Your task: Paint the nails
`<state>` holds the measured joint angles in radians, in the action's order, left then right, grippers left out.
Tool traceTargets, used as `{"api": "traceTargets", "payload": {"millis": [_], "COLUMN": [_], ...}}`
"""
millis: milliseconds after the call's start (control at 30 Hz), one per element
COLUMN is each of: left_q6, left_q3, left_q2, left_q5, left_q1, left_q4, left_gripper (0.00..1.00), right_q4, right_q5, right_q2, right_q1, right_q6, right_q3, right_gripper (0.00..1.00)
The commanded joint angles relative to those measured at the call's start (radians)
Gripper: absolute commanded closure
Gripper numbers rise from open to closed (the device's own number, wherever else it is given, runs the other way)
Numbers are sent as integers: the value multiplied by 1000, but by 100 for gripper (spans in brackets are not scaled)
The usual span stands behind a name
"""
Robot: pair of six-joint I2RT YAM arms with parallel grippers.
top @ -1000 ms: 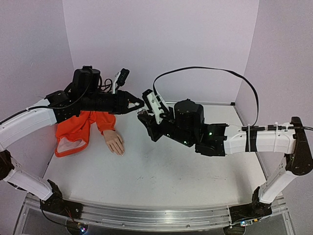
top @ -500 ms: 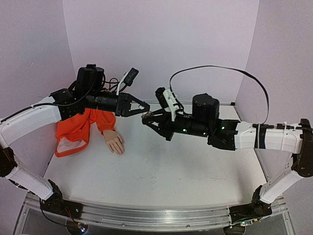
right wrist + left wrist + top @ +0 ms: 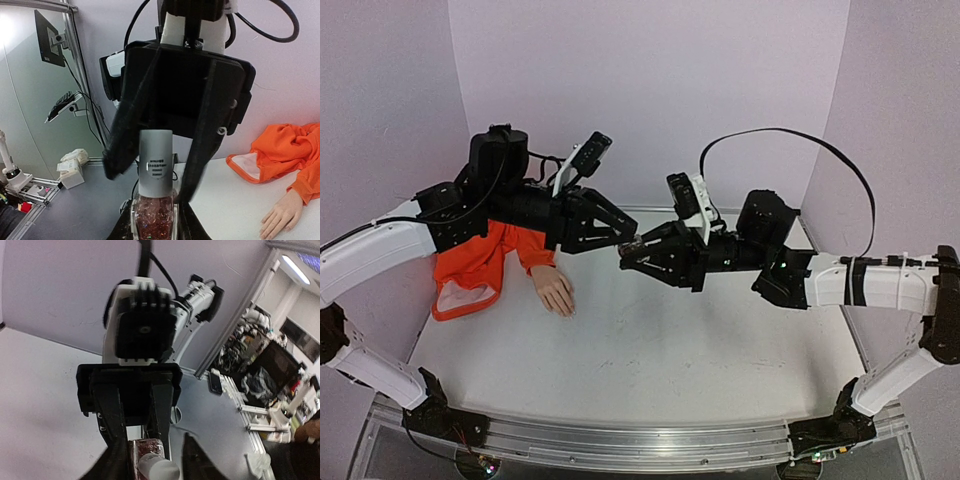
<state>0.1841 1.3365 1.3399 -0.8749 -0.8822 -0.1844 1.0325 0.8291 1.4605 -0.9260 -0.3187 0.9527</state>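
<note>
Nails (image 3: 566,310), tiny and pale, end a flesh-coloured mannequin hand (image 3: 553,290) lying on the white counter (image 3: 660,365), far left. The left gripper (image 3: 628,240) straddles, jaws apart, the pale cap (image 3: 155,160) of a small glass bottle (image 3: 155,217) clamped in the right gripper (image 3: 632,256).

Left pincer (image 3: 623,239) opposite right pincer (image 3: 632,256)

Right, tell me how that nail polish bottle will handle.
The nail polish bottle looks like glass, so probably rigid, smooth and breakable if dropped. Its tall cap over a small body suggests it tips easily. Held only low by the right gripper, it may pivot.
</note>
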Motion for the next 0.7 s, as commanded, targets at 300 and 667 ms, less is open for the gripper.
{"api": "traceTargets", "payload": {"millis": [300,667], "left_q6": [285,352], "left_q3": [-58,-61], "left_q2": [-123,-74], "left_q5": [427,436], "left_q1": [142,144], "left_q4": [-128,-103], "left_gripper": [16,39], "right_q4": [-256,-341], "right_q5": [-692,-921], "right_q2": [5,118], "right_q1": [-29,-145], "right_q6": [184,255], "right_q3": [151,268], "right_gripper": [100,100]}}
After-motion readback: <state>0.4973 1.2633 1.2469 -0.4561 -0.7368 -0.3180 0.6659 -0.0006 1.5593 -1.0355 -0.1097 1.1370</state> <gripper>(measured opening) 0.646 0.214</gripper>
